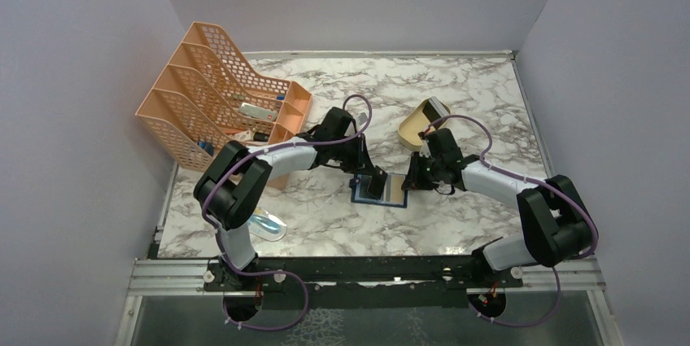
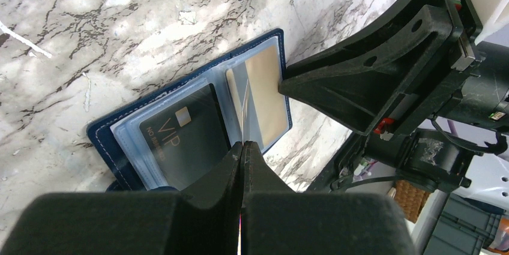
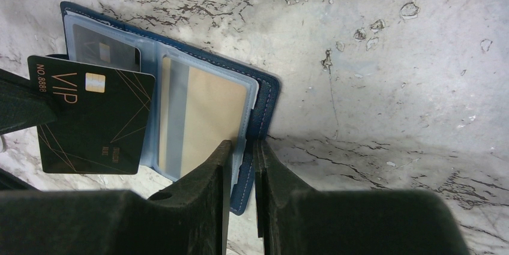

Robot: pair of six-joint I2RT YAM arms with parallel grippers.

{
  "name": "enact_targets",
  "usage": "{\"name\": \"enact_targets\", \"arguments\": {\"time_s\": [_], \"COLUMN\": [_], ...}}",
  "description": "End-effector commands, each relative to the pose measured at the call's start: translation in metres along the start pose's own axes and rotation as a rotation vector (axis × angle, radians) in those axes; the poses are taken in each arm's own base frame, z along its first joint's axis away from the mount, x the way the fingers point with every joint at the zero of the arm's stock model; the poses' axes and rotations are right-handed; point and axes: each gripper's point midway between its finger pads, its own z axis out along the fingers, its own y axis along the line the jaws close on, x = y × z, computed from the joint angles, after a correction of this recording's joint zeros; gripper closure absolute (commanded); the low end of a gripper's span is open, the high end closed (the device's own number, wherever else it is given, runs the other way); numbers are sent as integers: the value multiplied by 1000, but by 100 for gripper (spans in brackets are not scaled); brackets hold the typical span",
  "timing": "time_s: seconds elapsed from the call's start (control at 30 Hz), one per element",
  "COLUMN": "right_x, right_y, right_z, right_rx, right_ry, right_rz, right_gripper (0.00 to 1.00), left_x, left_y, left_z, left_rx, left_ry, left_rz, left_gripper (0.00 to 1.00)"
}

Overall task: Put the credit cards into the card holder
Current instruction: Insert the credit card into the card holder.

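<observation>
Clearly, dark card [image 3: 90, 122], gold "VIP", left claw [image 2: 242, 147]

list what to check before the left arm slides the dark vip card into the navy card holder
1. Dark grey plastic VIP card clamped in left gripper: ok.
2. Navy-blue folding card holder lying open, flat: ok.
3. Right gripper touching the holder's edge: ok.
4. Yellow-gold card seated in the holder: ok.
5. Empty pocket free for the held card: cannot tell.
</observation>
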Motion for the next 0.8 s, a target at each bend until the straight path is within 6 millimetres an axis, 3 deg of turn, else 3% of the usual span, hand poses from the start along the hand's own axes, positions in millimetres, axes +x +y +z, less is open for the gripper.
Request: {"name": "enact_targets", "arguments": {"time_s": [0.0,0.37,0.77], "right_x": [11,11,10], "right_y": [-19,-19,-18], "right_z": [4,2,2], "right_rx": [78,77,75], "right_ry": [11,8,6], "right_rz": [-22,-20,-20], "right_gripper": [81,81,82], "left_x": [0,5,9], "left_y": [2,27,27], "left_z": [5,7,10], "left_rx": [15,-92,-69], "left_ry": [7,-6,-1], "left_rz": [-9,-39,-65], "left_gripper": [100,100,100]}}
